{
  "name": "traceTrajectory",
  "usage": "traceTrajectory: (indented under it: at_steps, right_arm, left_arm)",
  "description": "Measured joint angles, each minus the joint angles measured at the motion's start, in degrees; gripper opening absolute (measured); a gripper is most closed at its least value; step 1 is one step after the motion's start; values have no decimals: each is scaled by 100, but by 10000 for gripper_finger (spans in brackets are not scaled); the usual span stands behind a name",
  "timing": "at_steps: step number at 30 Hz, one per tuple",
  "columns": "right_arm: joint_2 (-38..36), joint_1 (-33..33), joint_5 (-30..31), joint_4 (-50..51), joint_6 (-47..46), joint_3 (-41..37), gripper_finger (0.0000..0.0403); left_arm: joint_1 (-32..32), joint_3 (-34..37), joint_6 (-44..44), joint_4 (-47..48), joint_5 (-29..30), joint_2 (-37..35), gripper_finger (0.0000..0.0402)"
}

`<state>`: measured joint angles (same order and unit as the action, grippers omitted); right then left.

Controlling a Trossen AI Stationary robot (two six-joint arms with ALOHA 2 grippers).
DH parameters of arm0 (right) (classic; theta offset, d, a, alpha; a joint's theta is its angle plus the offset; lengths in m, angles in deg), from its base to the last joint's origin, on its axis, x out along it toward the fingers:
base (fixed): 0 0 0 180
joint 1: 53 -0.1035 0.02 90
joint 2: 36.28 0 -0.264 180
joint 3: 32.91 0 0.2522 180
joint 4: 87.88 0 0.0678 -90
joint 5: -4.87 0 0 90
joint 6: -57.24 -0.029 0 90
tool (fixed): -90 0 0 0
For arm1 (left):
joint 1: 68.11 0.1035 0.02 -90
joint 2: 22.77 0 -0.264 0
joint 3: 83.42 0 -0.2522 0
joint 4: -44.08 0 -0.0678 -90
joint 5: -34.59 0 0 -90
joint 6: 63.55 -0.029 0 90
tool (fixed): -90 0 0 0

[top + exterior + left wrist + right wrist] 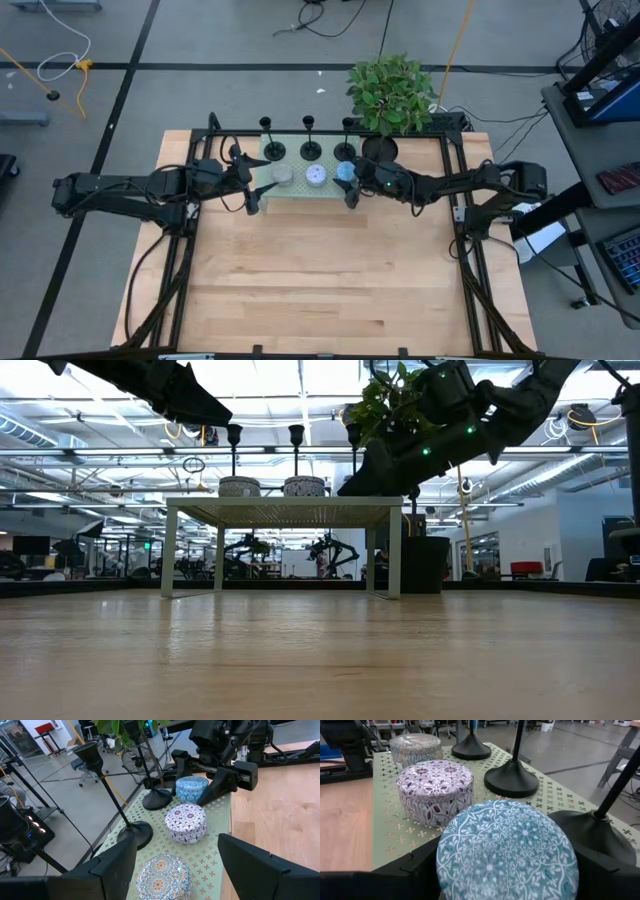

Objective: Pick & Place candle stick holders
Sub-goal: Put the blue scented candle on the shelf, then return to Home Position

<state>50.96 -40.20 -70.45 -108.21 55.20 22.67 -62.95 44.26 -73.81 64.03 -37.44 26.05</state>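
Three black candle stick holders [311, 150] stand on their disc bases in a row at the back of a pale green perforated stand [300, 192]. They also show in the low view [296, 440], the left wrist view [140, 832] and the right wrist view [512, 777]. Three round patterned tins sit in front of them. My left gripper [262, 182] is open, with its fingers higher than the left tin [162, 877] and short of it. My right gripper [350, 182] is open, with its fingers on either side of the blue tin [507, 855]. My right gripper comes level at the blue tin's side wall [445, 870], one finger on each side. The tin sits upright on the stand. I cannot tell whether the fingers touch it. My left gripper touches nothing.
A purple-patterned tin [316, 176] sits between the other two. A leafy plant [390, 95] in a black pot [425, 565] stands at the stand's far right. Bare wooden table [320, 280] lies in front of the stand.
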Motion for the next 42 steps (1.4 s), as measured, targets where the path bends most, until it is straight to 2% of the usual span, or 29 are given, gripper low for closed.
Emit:
traceTrajectory:
  at_steps: [14,19,24,31,35,42]
  right_arm:
    - [2,-2,5,-348,91,0,319]
    - [-17,-12,3,-771,254,0,319]
    - [-419,-13,2,-660,488,-1,320]
    - [-1356,-31,-5,-189,726,-4,313]
    - [-1849,-132,-3,358,1099,-7,283]
    - [-2378,-297,-5,1166,1501,-9,200]
  left_arm:
    - [1,0,0,10,-1,0,280]
    - [1,0,0,18,-2,0,280]
    - [-1,0,-4,10,5,0,280]
    - [-4,2,-64,-36,14,-40,275]
    - [0,4,-59,-32,16,-214,236]
    - [1,4,-58,85,237,-844,110]
